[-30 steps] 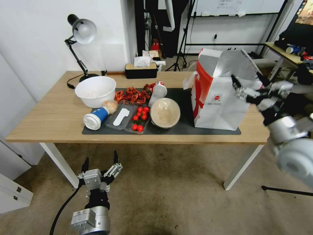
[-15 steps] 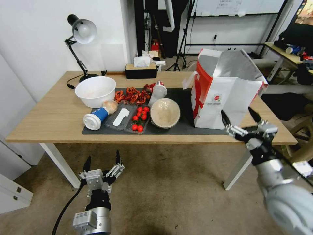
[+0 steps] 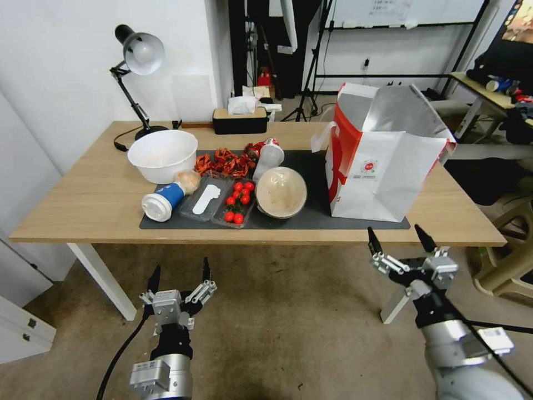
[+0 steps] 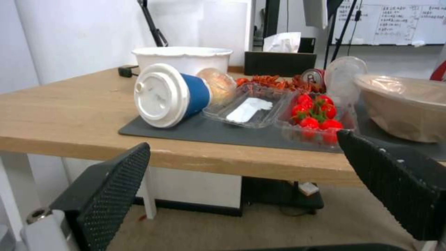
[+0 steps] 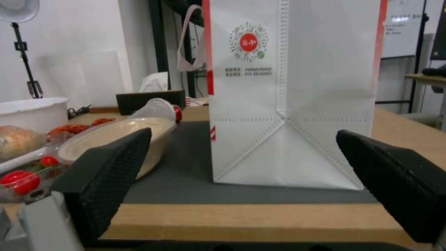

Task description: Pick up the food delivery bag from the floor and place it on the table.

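The food delivery bag [image 3: 383,161], white with red panels and a silver lining, stands upright on the dark grey mat at the right end of the table [image 3: 83,205]. The right wrist view faces its front panel [image 5: 288,94] with the round red logo. My right gripper [image 3: 400,250] hangs open just in front of the table's front edge, in front of the bag and apart from it, holding nothing. My left gripper [image 3: 179,276] is open and empty too, at about tabletop height in front of the table's left half.
On the mat lie a white bowl [image 3: 162,154], a tipped blue cup [image 3: 162,201], a tray of tomatoes [image 3: 237,203] and a covered bowl [image 3: 281,192]. A desk lamp [image 3: 136,61] and tissue box [image 3: 241,118] stand at the back. White table legs [image 3: 102,280] flank the floor space.
My right gripper has come away from the bag and dropped from beside it to in front of the table's front edge. The bag stays standing on the mat. The left gripper shifted slightly sideways.
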Motion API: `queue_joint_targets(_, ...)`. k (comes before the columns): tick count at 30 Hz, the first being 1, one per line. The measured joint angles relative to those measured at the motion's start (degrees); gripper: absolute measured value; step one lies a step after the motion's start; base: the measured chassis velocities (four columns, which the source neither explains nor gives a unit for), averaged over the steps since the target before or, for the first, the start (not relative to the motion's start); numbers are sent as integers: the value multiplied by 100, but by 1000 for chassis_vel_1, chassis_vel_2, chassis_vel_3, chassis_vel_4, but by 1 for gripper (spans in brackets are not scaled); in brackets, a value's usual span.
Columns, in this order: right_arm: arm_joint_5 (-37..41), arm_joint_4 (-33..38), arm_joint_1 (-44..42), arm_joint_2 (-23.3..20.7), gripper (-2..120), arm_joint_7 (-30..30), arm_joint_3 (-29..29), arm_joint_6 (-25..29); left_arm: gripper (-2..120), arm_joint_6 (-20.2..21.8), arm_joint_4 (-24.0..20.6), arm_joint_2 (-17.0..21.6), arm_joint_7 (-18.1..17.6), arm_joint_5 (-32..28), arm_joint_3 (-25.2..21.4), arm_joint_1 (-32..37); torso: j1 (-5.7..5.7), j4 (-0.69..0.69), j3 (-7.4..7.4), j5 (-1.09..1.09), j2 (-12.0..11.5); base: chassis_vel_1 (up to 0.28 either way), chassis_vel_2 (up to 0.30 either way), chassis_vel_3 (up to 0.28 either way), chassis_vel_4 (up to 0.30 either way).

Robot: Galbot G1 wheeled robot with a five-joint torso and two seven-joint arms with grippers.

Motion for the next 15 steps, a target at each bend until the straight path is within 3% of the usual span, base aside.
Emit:
queue_joint_targets(5,-322,-161,-14,383,100,16,-351,48,100,-8,29,-7,12,35,3,-11,0,0,0,0,0,0,0,0,0)
queue_joint_targets(15,-621,-359,82,612,100,47,-686,104,100,-11,64,-17,34,79,4,-13,1,0,0,0,0,0,0,0,0)
